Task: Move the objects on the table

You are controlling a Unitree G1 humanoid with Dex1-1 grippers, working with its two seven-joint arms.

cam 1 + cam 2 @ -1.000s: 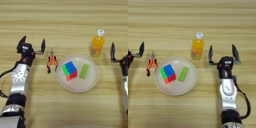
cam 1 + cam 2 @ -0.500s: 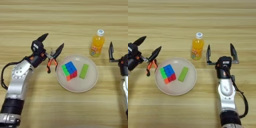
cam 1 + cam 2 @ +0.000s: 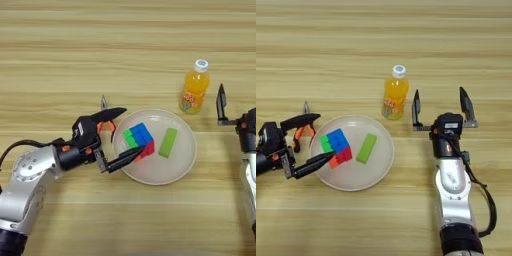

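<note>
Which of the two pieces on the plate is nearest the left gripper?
The multicoloured puzzle cube: the left gripper reaches toward it, while the plain green block lies farther right.

Both eyes sit up on the head looking pretty much straight down at the worktop (image 3: 125, 45); they share the plate (image 3: 381, 165) area, just offset sideways

puzzle cube (image 3: 138, 141) and block (image 3: 168, 142) on plate (image 3: 150, 175), bottle (image 3: 194, 94) behind plate, pliers (image 3: 103, 123) left

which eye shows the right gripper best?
Right eye view: the right gripper shows whole, both fingers spread open, just right of the juice bottle. Left eye view catches only one finger at the frame's right edge.
</note>
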